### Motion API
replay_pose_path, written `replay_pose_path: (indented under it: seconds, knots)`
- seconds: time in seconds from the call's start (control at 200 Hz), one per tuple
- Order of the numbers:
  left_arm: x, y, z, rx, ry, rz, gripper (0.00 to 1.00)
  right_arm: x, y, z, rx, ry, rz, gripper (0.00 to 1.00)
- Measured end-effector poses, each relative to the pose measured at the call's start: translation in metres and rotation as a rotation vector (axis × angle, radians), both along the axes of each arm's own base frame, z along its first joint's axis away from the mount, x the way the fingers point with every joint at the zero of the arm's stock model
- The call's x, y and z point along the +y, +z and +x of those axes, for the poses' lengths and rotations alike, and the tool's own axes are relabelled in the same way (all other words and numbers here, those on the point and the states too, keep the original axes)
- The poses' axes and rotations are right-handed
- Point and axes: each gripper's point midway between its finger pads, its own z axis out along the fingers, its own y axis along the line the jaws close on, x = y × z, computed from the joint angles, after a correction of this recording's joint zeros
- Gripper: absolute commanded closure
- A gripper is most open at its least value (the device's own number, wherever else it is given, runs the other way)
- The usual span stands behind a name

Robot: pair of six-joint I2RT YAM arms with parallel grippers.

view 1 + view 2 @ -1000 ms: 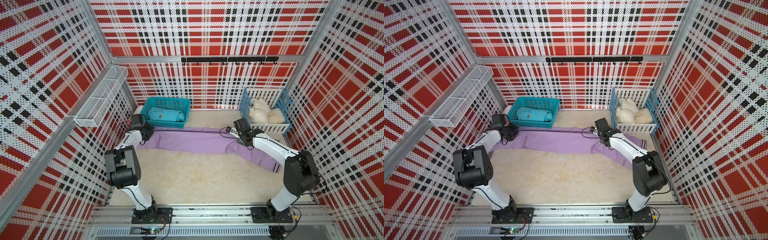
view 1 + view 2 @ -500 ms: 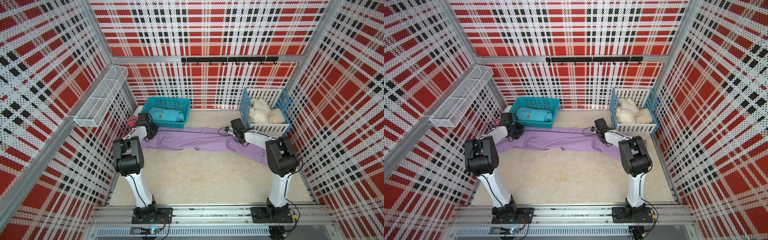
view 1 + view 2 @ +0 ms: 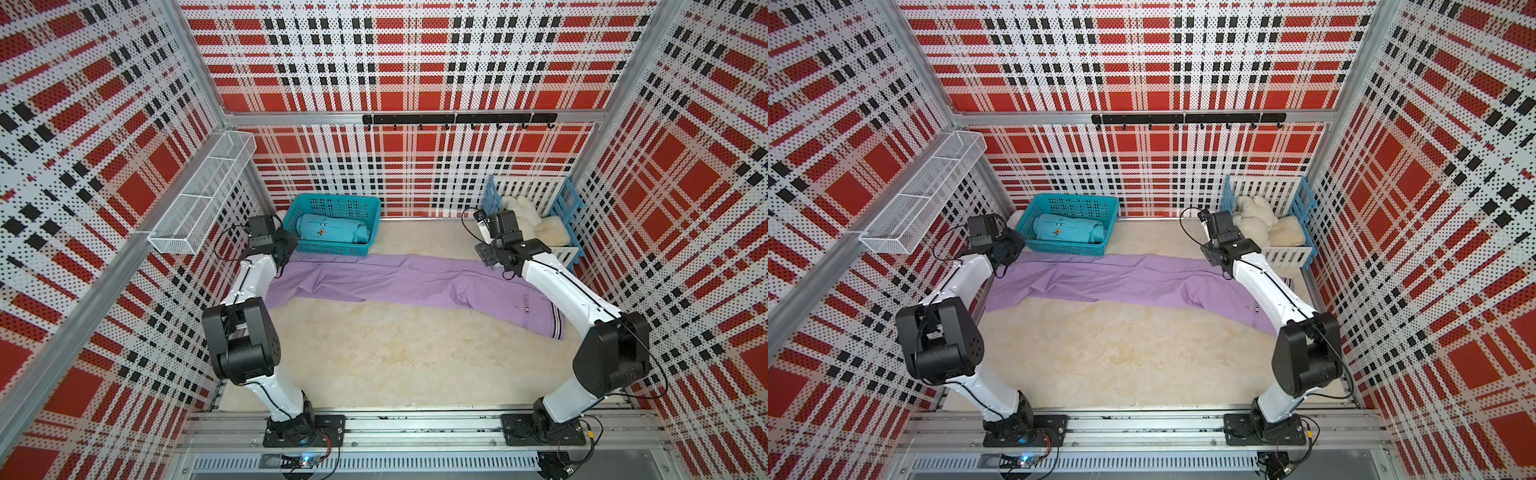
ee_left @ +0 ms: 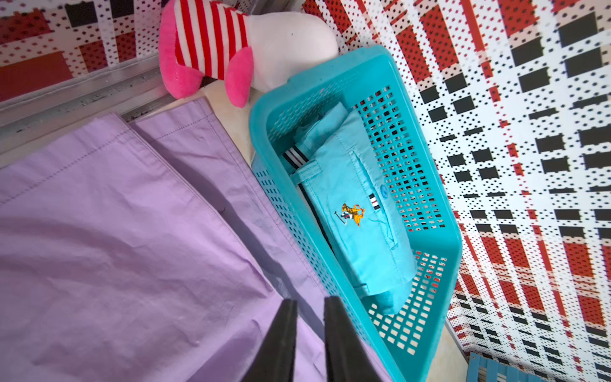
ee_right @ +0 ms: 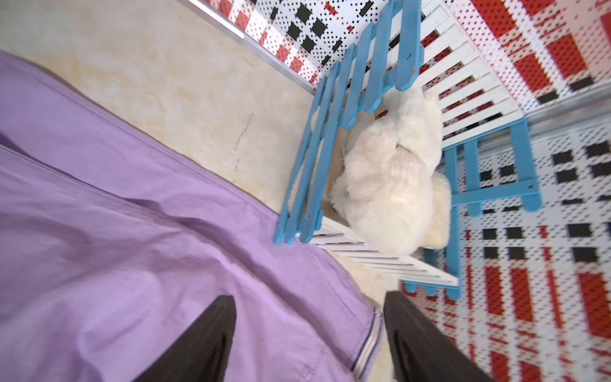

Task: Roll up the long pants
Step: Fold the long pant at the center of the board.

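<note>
The long pants (image 3: 415, 282) lie spread flat across the back of the table in both top views, lilac, with the striped waistband (image 3: 557, 326) at the right end and the leg hems at the left. My left gripper (image 3: 286, 249) hovers over the hem end (image 4: 115, 248); its jaws (image 4: 310, 302) stand a narrow gap apart with nothing held. My right gripper (image 3: 488, 255) sits above the pants' back edge near the waist end, jaws (image 5: 309, 299) wide open over the cloth (image 5: 132, 248), beside the striped band (image 5: 367, 344).
A teal basket (image 3: 328, 248) holding a rolled teal garment (image 3: 332, 232) stands just behind the left hem. A blue-and-white slatted crate (image 3: 565, 203) with a white plush (image 3: 528, 220) is at the back right. A pink striped plush (image 4: 215, 43) lies in the back left corner.
Both grippers were shut on the pants a second ago. They have let go: the right jaws opened wide, the left only a little. The pants now rest flat.
</note>
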Motion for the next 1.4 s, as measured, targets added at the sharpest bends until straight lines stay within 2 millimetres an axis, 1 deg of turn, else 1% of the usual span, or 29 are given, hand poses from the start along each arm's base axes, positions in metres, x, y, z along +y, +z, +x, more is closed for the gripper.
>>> replay_pose_path:
  seconds: [0.05,0.105,0.2,0.266,0.351,0.441,0.506,0.576,0.606,0.641,0.696,0.742,0.792,0.872,0.957,0.992,1.077,1.142,1.213,1.243,1.273,1.343,1.403]
  knots:
    - [-0.001,-0.008,0.001,0.011,-0.005,-0.008,0.79,0.003,-0.01,-0.005,0.024,-0.022,0.056,0.27]
    - [0.0,-0.02,0.001,0.035,-0.001,-0.018,0.82,0.006,-0.031,-0.012,0.074,-0.045,0.107,0.3]
    - [0.003,-0.047,-0.003,0.09,0.014,-0.042,0.87,0.008,-0.077,-0.03,0.193,-0.097,0.168,0.33]
    - [0.011,-0.066,-0.005,0.126,0.034,-0.057,0.9,0.01,-0.108,-0.042,0.27,-0.135,0.202,0.34]
    - [0.018,-0.088,-0.005,0.159,0.05,-0.073,0.92,0.013,-0.141,-0.054,0.349,-0.182,0.251,0.35]
    - [0.023,-0.11,-0.002,0.183,0.057,-0.088,0.94,0.019,-0.166,-0.057,0.396,-0.241,0.329,0.34]
    - [0.02,-0.132,0.001,0.211,0.05,-0.112,0.95,0.021,-0.184,-0.055,0.43,-0.29,0.384,0.33]
    - [0.016,-0.155,-0.002,0.253,0.047,-0.139,0.95,0.019,-0.201,-0.053,0.463,-0.346,0.417,0.32]
    - [0.014,-0.163,-0.005,0.268,0.049,-0.147,0.95,0.02,-0.199,-0.05,0.456,-0.36,0.434,0.31]
    - [0.014,-0.164,-0.005,0.256,0.052,-0.151,0.95,0.019,-0.199,-0.049,0.449,-0.375,0.447,0.31]
    - [0.013,-0.164,-0.012,0.256,0.061,-0.142,0.95,0.016,-0.2,-0.05,0.442,-0.399,0.466,0.3]
    - [0.013,-0.165,-0.02,0.261,0.072,-0.134,0.95,0.013,-0.199,-0.052,0.436,-0.414,0.488,0.3]
    - [0.011,-0.165,-0.033,0.272,0.083,-0.131,0.95,0.005,-0.198,-0.057,0.429,-0.437,0.509,0.3]
    - [0.008,-0.167,-0.053,0.289,0.098,-0.129,0.95,-0.013,-0.197,-0.068,0.425,-0.484,0.528,0.3]
    - [0.003,-0.167,-0.071,0.293,0.113,-0.134,0.96,-0.029,-0.195,-0.085,0.441,-0.529,0.526,0.29]
    - [0.001,-0.166,-0.079,0.293,0.119,-0.134,0.96,-0.032,-0.194,-0.092,0.45,-0.538,0.521,0.29]
    - [-0.002,-0.166,-0.106,0.309,0.15,-0.127,0.96,-0.037,-0.19,-0.109,0.472,-0.552,0.509,0.3]
    - [-0.004,-0.161,-0.126,0.31,0.17,-0.121,0.96,-0.039,-0.183,-0.121,0.482,-0.554,0.506,0.3]
    - [-0.004,-0.142,-0.141,0.275,0.192,-0.104,0.95,-0.04,-0.169,-0.128,0.47,-0.549,0.509,0.28]
    - [-0.004,-0.13,-0.144,0.247,0.2,-0.094,0.95,-0.042,-0.159,-0.128,0.454,-0.547,0.514,0.27]
    - [-0.001,-0.114,-0.144,0.206,0.208,-0.08,0.95,-0.042,-0.149,-0.125,0.435,-0.54,0.522,0.27]
    - [0.003,-0.077,-0.138,0.107,0.213,-0.051,0.93,-0.047,-0.12,-0.112,0.374,-0.522,0.543,0.26]
    - [0.009,-0.052,-0.129,0.052,0.21,-0.023,0.93,-0.06,-0.094,-0.093,0.308,-0.517,0.556,0.26]
